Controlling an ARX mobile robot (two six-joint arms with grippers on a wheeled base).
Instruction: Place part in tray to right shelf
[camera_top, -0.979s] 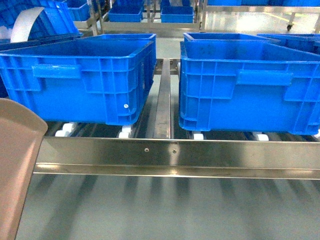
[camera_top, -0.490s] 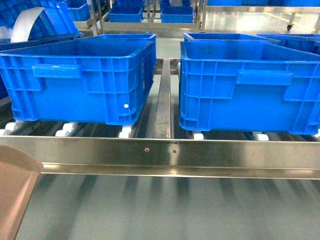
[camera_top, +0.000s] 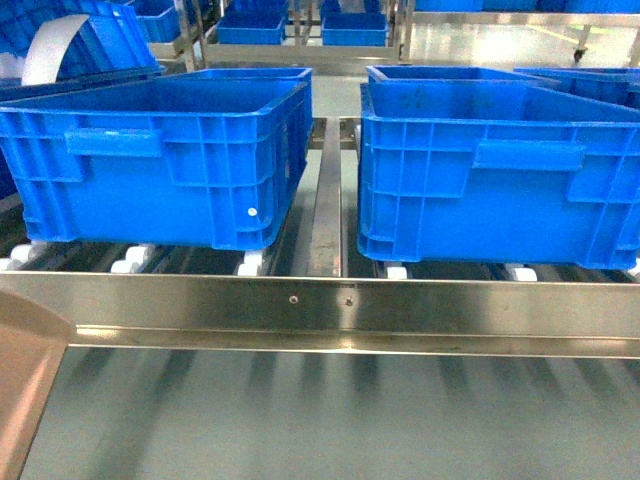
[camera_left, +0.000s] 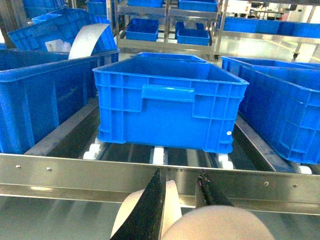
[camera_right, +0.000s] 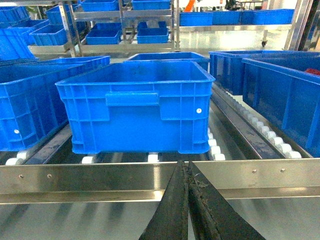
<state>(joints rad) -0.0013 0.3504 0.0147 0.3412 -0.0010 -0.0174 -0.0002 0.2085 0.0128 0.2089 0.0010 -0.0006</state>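
One second saw the tray (camera_top: 25, 390) sink toward the lower-left corner, short of the right shelf (camera_top: 350, 305). Left claw (camera_left: 180, 200) clamped on its handle; right claw (camera_right: 187, 205) together, empty. Part unseen.

The steel shelf (camera_top: 340, 305) carries two blue crates (camera_top: 160, 160) on white rollers (camera_top: 250, 263).

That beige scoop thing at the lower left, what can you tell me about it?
Only a corner of the tray shows in the head view: smooth beige plastic with a rounded edge, low at the left, in front of the steel shelf. In the left wrist view the left gripper grips a pale curved part of it. No blue part is visible on it.
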